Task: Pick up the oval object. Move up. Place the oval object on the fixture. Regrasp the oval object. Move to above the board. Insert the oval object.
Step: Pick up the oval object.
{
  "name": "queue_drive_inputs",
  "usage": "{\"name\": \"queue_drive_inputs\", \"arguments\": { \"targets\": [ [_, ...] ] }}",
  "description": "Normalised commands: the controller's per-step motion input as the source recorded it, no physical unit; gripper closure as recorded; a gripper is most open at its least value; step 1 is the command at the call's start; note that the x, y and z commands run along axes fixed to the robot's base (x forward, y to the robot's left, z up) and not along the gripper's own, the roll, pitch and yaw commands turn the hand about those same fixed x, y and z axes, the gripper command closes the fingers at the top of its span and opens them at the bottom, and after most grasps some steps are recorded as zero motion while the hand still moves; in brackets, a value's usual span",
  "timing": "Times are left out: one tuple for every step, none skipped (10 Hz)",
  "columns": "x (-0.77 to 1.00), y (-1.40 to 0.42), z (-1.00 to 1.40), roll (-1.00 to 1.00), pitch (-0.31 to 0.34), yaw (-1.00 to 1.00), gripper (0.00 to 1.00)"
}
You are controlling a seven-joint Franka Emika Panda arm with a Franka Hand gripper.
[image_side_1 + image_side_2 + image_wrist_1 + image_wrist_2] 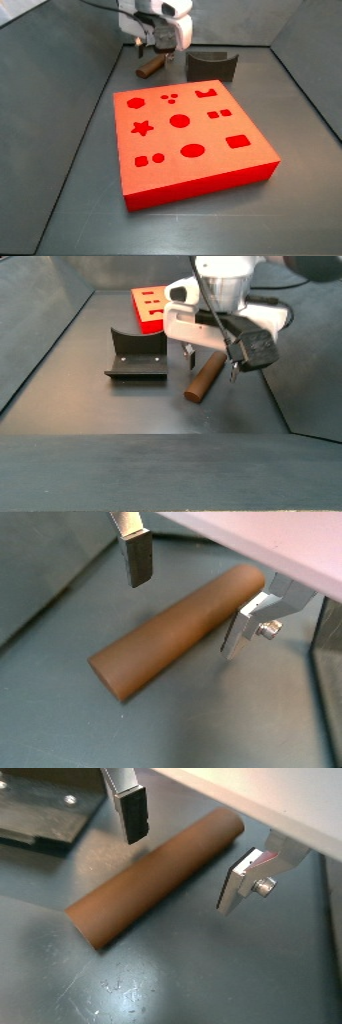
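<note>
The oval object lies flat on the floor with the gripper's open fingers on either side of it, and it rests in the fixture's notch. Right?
Not quite. The oval object does lie flat on the floor, the open gripper straddling it, but it is not in the notch: a side view shows the peg on the floor beside the fixture, apart from it.
</note>
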Motion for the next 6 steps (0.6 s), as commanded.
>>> {"name": "queue_drive_inputs", "arguments": {
  "targets": [
    [-0.13, 0.00, -0.27, -0.10, -0.070, -0.32, 0.00],
    [-0.22, 0.00, -0.04, -0.13, -0.114, -0.11, 0.00],
    [-0.21, 0.00, 0.00, -0.29, -0.277, -0.02, 0.00],
    [-0.35, 0.01, 0.00, -0.37, -0.419, -0.07, 0.00],
    [-0.35, 0.00, -0.01, -0.35, -0.419, -0.07, 0.00],
    [-0.04, 0.00, 0.00, -0.11, -0.161, -0.05, 0.00]
  ]
}}
